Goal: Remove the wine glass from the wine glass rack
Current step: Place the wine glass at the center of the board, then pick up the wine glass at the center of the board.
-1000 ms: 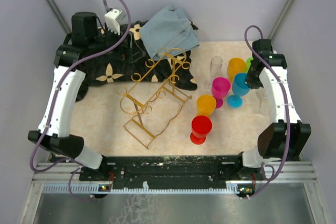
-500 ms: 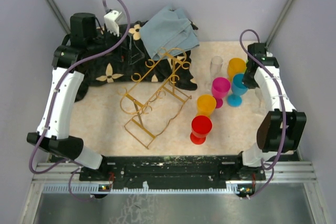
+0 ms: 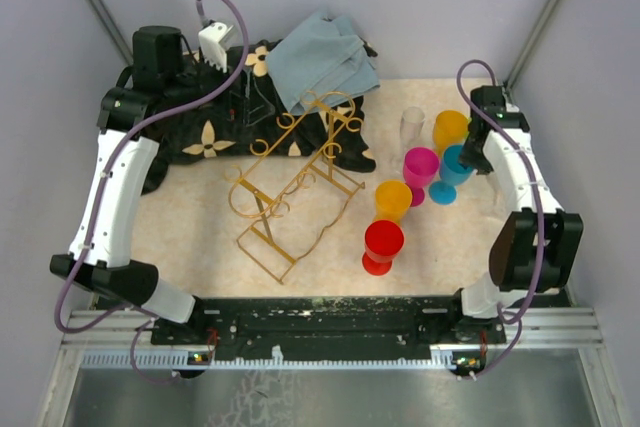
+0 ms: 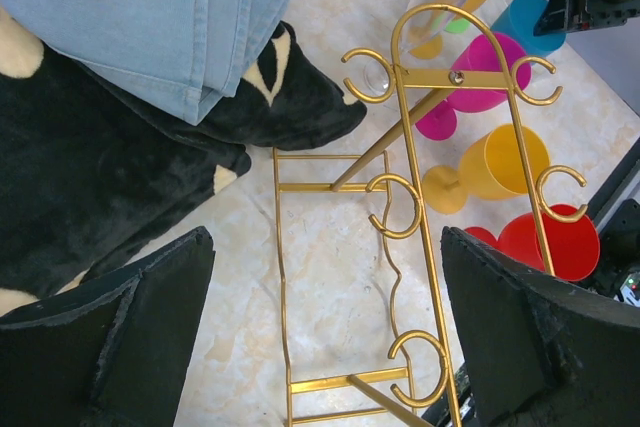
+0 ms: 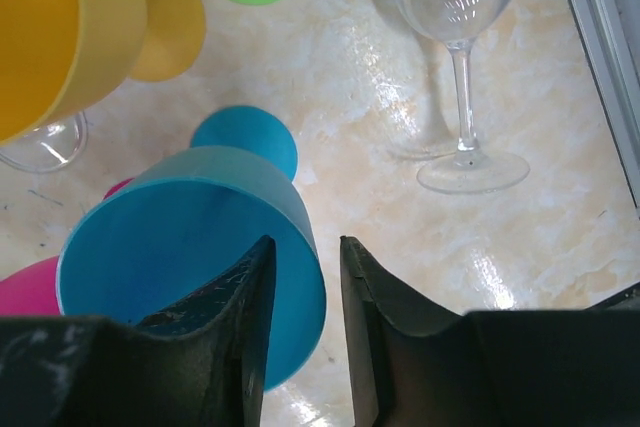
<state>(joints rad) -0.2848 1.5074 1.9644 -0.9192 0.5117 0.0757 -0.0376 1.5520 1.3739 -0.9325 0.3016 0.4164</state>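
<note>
Beige marbled tabletop (image 3: 180, 217) within grey walls (image 3: 420, 7); left gripper (image 4: 325, 322) stood spread wide, wine glass rack (image 4: 400, 197) below its jaws; right gripper (image 5: 305, 257) stood narrowly parted, rim of blue glass (image 5: 190, 237) between.

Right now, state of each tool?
Left tool: wide open, holding nothing.
Right tool: partly open, straddling the blue glass rim.

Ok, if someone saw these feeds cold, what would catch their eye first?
The bright glasses clustered right of centre, from the red glass nearest the arms' bases to the blue glass, whose rim the right gripper straddles with its jaws slightly apart. Then the gold wine glass rack mid-table, with no glass hanging on it that I can see and the left gripper wide open above it.
</note>
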